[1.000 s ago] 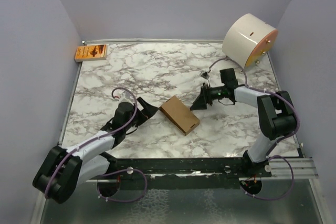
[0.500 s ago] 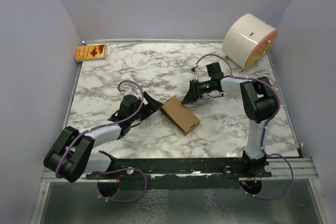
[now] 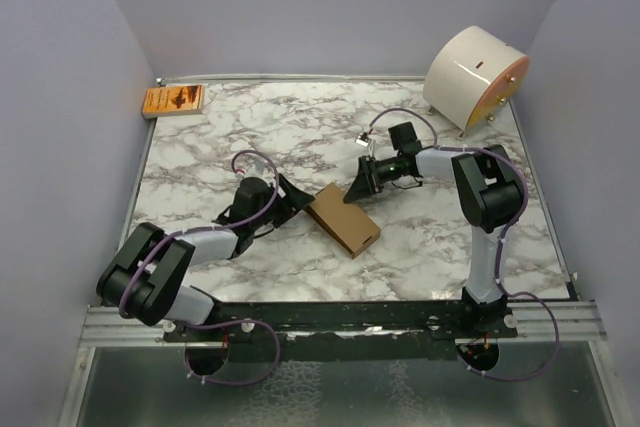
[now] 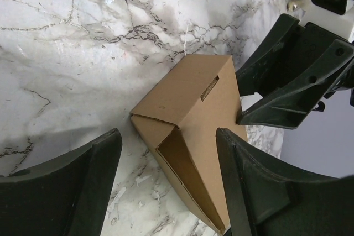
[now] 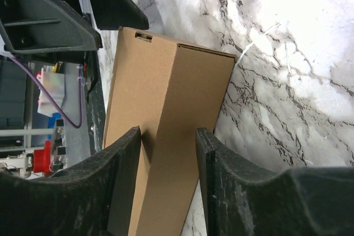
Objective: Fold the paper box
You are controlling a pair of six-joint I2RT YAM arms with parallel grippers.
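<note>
Marbled white tabletop, walled in pale lavender on three sides. At its middle lies the paper box, a plain brown oblong carton, set at a slant. The long side facing the left arm gapes open and shows a hollow inside.

I have the left gripper just beside that open side. Its fingers are spread wide, with the carton's end in the gap and neither finger touching it. The right gripper sits at the far corner. Its fingers are partly apart, straddling a ridge of the carton. One tip seems to touch an edge, but I see nothing clamped.

I judge the carton light and thin: stiff across its panels, ready to buckle at the creases, easily crushed, and likely to slide on the smooth marble. I would hold it gently by a panel edge near a crease, braced from the other end.

Open marble surrounds it. The orange printed packet and the big white cylinder sit in the far corners, well apart. The two grippers are near each other.
</note>
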